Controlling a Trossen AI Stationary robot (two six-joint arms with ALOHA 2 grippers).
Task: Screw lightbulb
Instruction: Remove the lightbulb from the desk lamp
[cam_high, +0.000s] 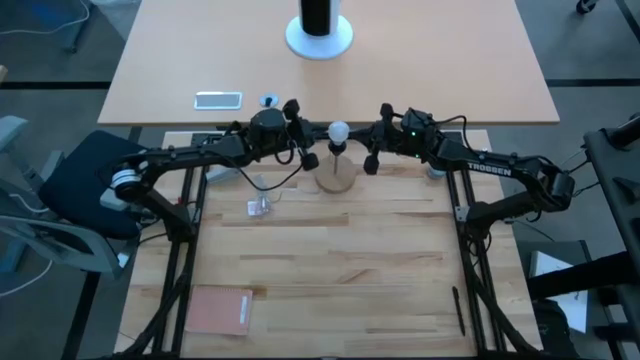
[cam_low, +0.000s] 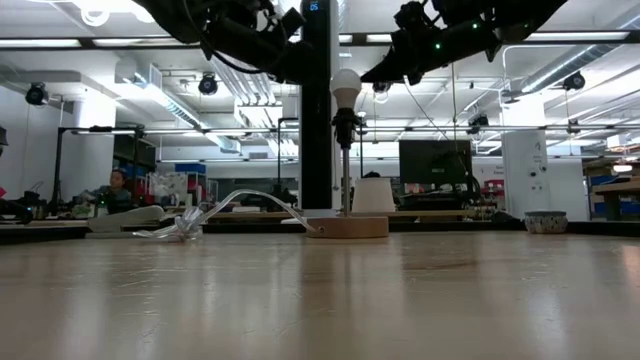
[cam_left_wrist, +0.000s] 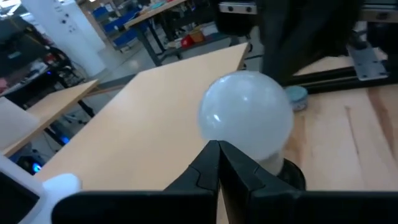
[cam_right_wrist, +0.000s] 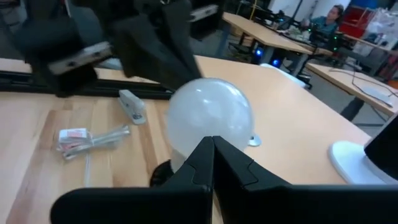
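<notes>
The frosted white lightbulb (cam_high: 339, 130) stands upright atop a black socket stem (cam_low: 345, 170) near the surface's (cam_high: 330, 280) far edge. Left claw (cam_high: 303, 140) and right claw (cam_high: 376, 145) flank it, both closed, holding nothing.

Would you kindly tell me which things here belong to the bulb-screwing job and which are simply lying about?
Job: lightbulb, black socket stem, wooden base with its clear cord, left gripper, right gripper.
Lying about: brown pad, phone.

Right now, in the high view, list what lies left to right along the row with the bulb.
Left gripper → lightbulb → right gripper.
</notes>
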